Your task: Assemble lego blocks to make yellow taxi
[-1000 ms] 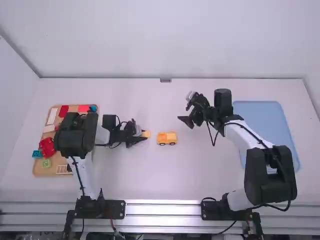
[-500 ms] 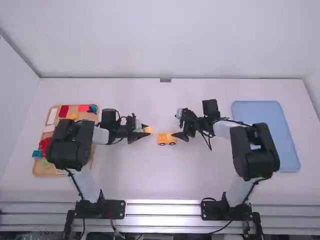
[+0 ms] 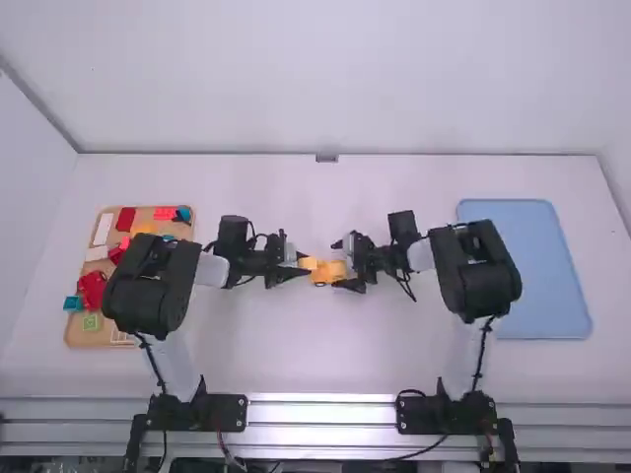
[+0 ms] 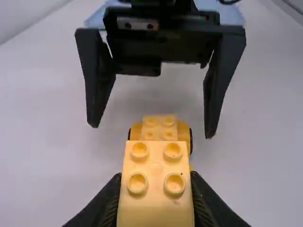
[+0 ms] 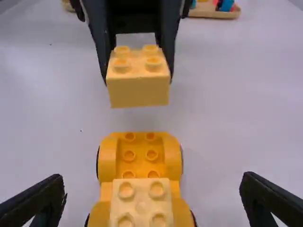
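In the high view my left gripper (image 3: 298,266) is shut on a yellow block (image 3: 308,263), beside the orange-yellow car base (image 3: 331,273); my right gripper (image 3: 340,266) stands at the base's other end. The left wrist view has the studded block (image 4: 156,189) clamped between my left gripper's (image 4: 156,198) fingers, with the car base (image 4: 184,135) beyond. In the right wrist view my right gripper (image 5: 151,201) is open, its fingers on either side of the wheeled base (image 5: 173,161). A pale yellow block (image 5: 141,201) sits on the base, and the held block (image 5: 138,90) hangs above its far end.
At the left lies a tan tray (image 3: 75,333) of red, white, teal and green blocks, partly covered by the left arm. A blue tray (image 3: 552,286) stands at the right, the right arm's elbow over its left edge.
My right gripper has moved left and come around the car base, with its fingers apart. My left gripper has carried its block a little to the right, over toward the base.
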Robot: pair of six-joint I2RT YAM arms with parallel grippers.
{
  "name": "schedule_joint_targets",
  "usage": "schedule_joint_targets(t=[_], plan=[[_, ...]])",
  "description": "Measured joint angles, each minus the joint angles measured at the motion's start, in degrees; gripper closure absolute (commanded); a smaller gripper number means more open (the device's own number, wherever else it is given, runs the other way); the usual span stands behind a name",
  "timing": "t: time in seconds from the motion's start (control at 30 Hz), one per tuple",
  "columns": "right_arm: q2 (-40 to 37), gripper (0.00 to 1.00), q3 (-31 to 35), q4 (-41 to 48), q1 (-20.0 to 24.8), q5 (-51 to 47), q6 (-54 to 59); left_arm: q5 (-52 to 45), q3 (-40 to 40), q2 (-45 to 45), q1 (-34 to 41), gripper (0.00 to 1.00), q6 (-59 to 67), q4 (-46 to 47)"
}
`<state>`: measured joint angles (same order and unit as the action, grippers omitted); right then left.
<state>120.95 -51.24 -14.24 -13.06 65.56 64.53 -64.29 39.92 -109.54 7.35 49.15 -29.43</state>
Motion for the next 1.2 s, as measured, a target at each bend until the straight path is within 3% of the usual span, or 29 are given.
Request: schedule_joint_targets(t=[0.33,0.57,0.83,1.07,1.2], plan=[[4.24,0.0,0.0,-1.79,-1.4,1.44,0.07,2.73,3.23,0.0,2.86,0.93,0.15,6.16],[4.24,0.13,0.0,-1.49,-1.4,-0.22,0.07,4.2,4.94,-0.02,2.95,0.93,1.53,9.57],[4.35,0.16,0.0,-2.14,-1.4,-1.22,-0.02,4.61,4.94,-0.24,3.04,0.94,3.34,11.89],[4.42,0.38,0.0,-1.73,-1.4,-1.68,-0.09,4.59,4.92,-0.24,3.23,0.95,4.0,11.8],[4.46,0.41,0.0,-1.68,-1.4,-1.77,-0.09,4.61,4.94,-0.24,3.37,0.97,4.26,11.91]])
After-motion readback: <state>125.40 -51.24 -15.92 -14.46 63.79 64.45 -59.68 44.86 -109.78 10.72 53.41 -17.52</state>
